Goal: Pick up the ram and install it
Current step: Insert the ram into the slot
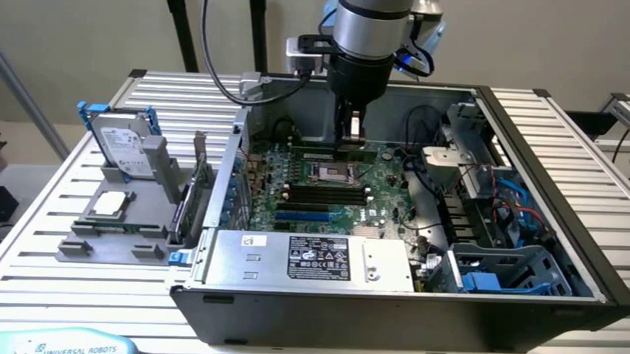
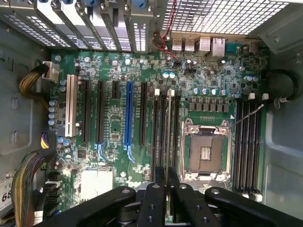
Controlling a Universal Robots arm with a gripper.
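Note:
The ram (image 1: 330,155) is a thin green stick lying level just under my gripper (image 1: 352,140), inside the open PC case (image 1: 551,192). It hangs above the memory slots on the near side of the empty CPU socket (image 1: 333,174). It is not seated in a slot. In the wrist view the ram (image 2: 166,137) appears edge-on as a pale strip running between the black fingers (image 2: 156,198), in line with the memory slots (image 2: 161,132) beside the CPU socket (image 2: 207,153). The gripper (image 2: 166,182) is shut on the ram.
A second bank of black memory slots (image 1: 320,195) lies on the far side of the socket. The power supply (image 1: 310,258) fills the case's front, with cables and a blue drive cage (image 1: 502,273) at the exterior view's right. A hard drive (image 1: 126,147) and grey fixtures (image 1: 108,221) stand outside the case.

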